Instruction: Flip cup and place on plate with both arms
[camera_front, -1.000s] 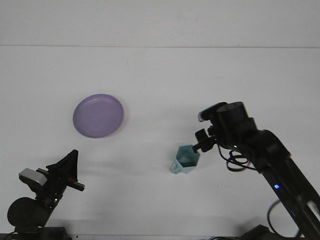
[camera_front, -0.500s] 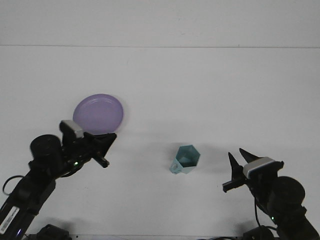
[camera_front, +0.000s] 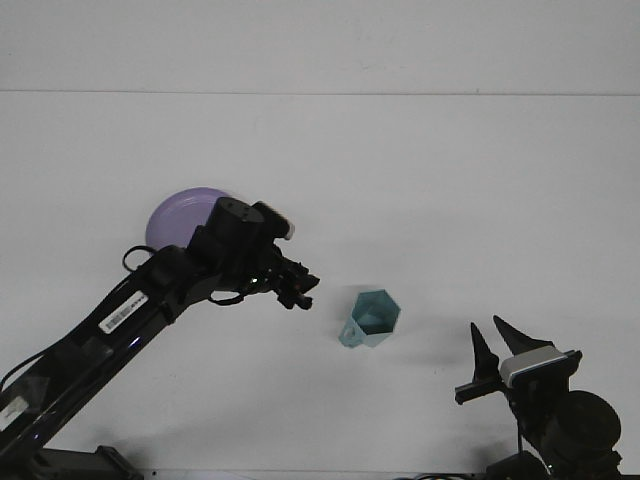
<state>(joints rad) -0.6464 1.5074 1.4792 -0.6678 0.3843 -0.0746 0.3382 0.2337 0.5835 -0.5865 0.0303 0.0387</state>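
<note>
A teal cup (camera_front: 374, 318) with a small handle at its lower left stands on the white table, its mouth showing upward. My left gripper (camera_front: 300, 289) is stretched out just left of the cup, a short gap away, open and holding nothing. The purple plate (camera_front: 178, 218) lies at the left, and the left arm covers its right part. My right gripper (camera_front: 494, 346) is low at the bottom right, open with its fingers pointing up, well away from the cup.
The white table (camera_front: 420, 180) runs back to a pale wall. The left arm (camera_front: 130, 310) slants from the bottom left corner up toward the middle.
The right arm drew back from the cup to the bottom right. The left arm swung up from the bottom left, across the plate, toward the cup. The cup stayed put.
</note>
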